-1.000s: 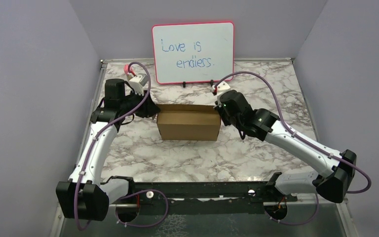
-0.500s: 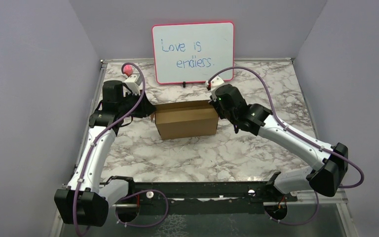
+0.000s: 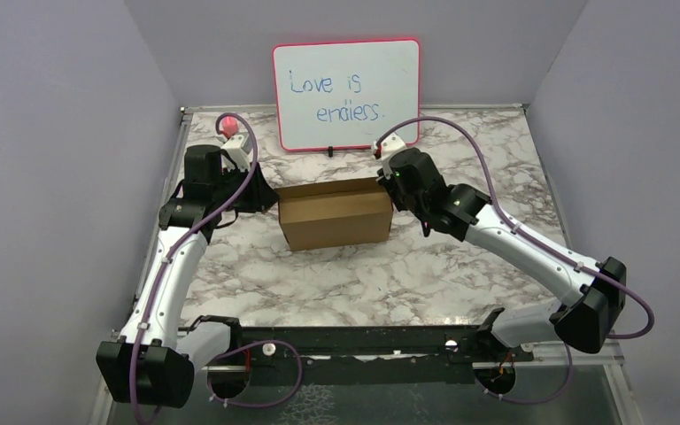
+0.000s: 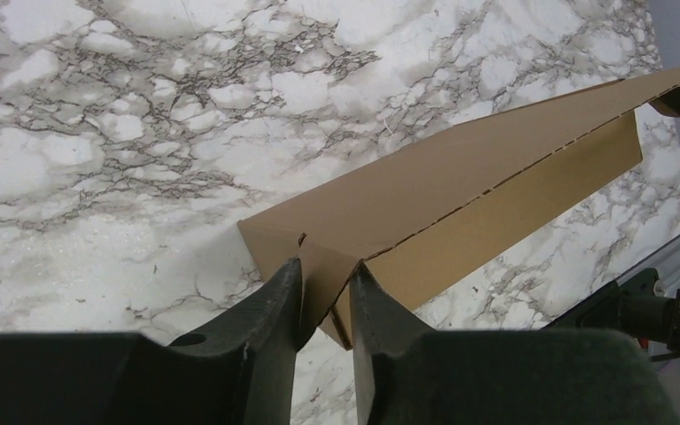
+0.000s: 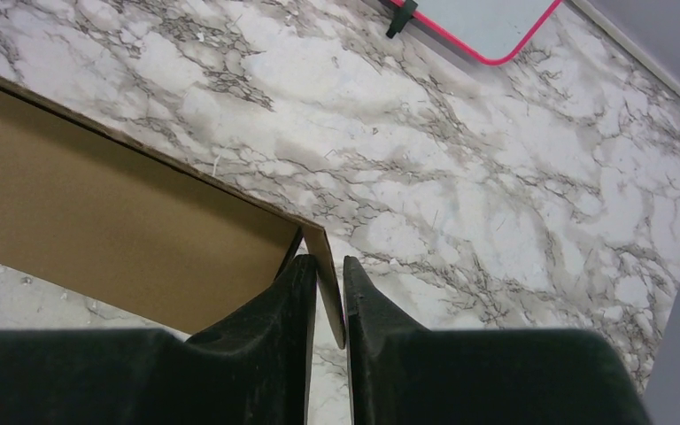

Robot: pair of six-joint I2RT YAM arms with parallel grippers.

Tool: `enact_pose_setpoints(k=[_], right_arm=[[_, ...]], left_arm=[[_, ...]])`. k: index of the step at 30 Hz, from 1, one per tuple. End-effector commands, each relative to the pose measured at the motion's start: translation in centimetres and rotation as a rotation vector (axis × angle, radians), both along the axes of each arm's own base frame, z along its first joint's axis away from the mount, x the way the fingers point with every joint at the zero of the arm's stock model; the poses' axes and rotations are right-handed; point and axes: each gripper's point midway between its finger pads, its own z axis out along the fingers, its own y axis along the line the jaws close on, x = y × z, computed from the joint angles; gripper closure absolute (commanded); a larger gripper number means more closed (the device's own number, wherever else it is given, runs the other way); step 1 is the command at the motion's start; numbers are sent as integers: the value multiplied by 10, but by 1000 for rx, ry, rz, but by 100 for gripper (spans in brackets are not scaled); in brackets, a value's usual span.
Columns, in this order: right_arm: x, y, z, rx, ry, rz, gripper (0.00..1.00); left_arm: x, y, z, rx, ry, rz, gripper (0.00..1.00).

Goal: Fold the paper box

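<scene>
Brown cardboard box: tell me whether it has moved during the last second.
Yes. The brown cardboard box has turned slightly: its right end swung toward the red-framed whiteboard, its left end hardly shifted.

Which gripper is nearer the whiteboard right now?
Right, by a little. The right gripper is at the paper box's right end, just in front of the whiteboard's lower edge; the left gripper is at the box's left end, farther from the board.

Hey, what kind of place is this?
Probably a robot lab test cell: two robot arms bolted at the edge of a marble-look table, plain panels walling it in, and a lone paper box set out for them.
</scene>
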Motion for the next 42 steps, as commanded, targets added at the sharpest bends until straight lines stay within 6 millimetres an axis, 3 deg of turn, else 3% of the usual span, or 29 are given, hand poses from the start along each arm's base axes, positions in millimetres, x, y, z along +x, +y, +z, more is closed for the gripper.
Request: enact_pose_setpoints(k=[1, 8, 13, 16, 22, 25, 42], right_arm=[[-2, -10, 14, 22, -18, -4, 77], [-4, -12, 17, 32, -13, 3, 76], [-5, -13, 14, 33, -5, 17, 78], [-5, -10, 10, 39, 9, 28, 80], [-10, 2, 9, 100, 62, 55, 93], [-15, 12, 9, 153, 114, 54, 95], [-16, 19, 4, 340, 284, -237, 99]], left_arm=[[-9, 7, 4, 33, 21, 36, 70], [-11, 12, 8, 61, 16, 42, 61], [-9, 11, 6, 70, 20, 31, 60], [-10, 8, 7, 58, 22, 8, 65], [-10, 2, 12, 29, 22, -14, 90], [-10, -2, 14, 1, 25, -10, 97], [-9, -17, -2, 54, 55, 96, 100]])
